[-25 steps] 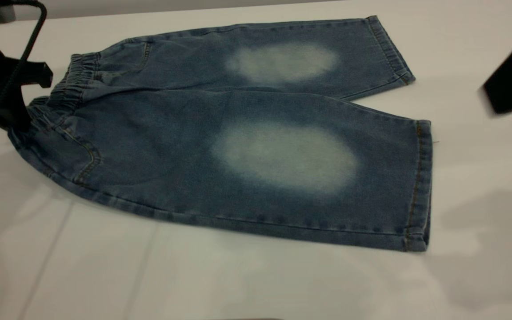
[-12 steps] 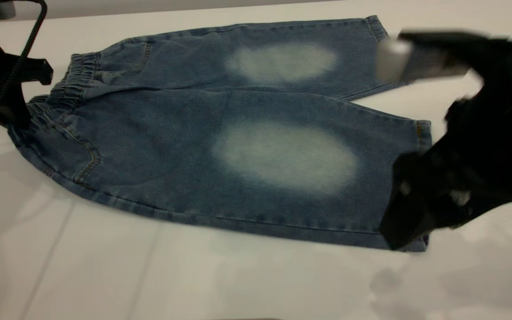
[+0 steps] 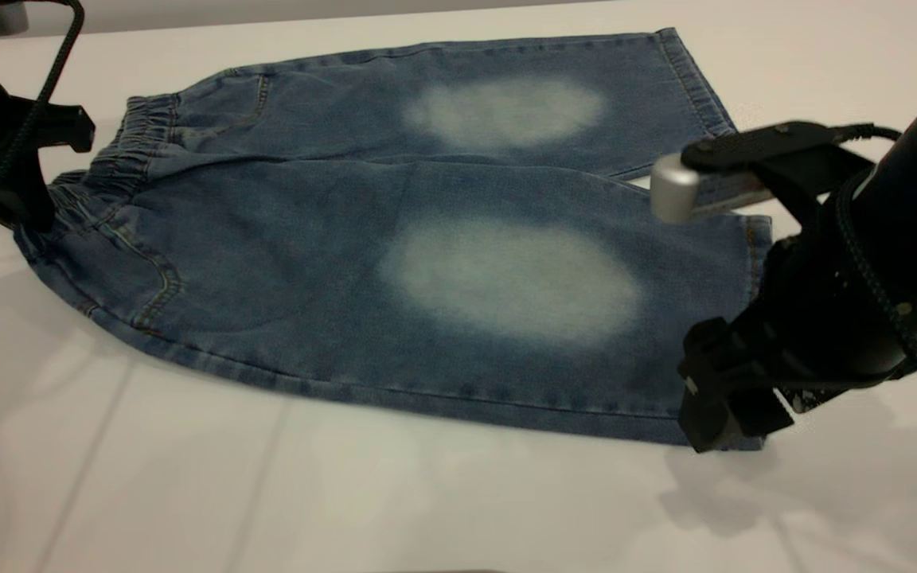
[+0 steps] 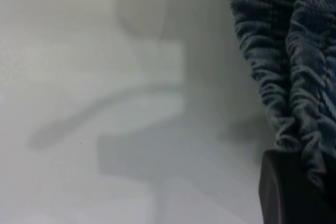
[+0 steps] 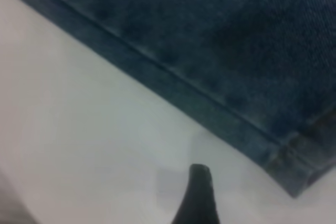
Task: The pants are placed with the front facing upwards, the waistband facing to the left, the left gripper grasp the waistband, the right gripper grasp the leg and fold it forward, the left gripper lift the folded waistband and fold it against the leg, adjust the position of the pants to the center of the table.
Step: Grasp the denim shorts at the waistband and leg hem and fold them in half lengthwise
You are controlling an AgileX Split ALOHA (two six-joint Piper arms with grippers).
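Pants (image 3: 427, 239) lie flat on the white table (image 3: 347, 509), waistband (image 3: 120, 163) left, 2 legs right. Left gripper (image 3: 25, 195) pinches the waistband's near end. Right gripper (image 3: 717, 418) sits at the near leg's hem corner; I cannot tell its finger state.

The pants (image 3: 427, 239) are blue denim with a pale, faded oval patch on each knee and tan stitching along seams and hems. The waistband (image 3: 128, 155) is darker blue, puckered in fine gathers. The bench (image 3: 347, 493) is plain white. Both grippers, left (image 3: 25, 171) and right (image 3: 725, 406), are black; the right carries a silver cylinder (image 3: 675, 193).
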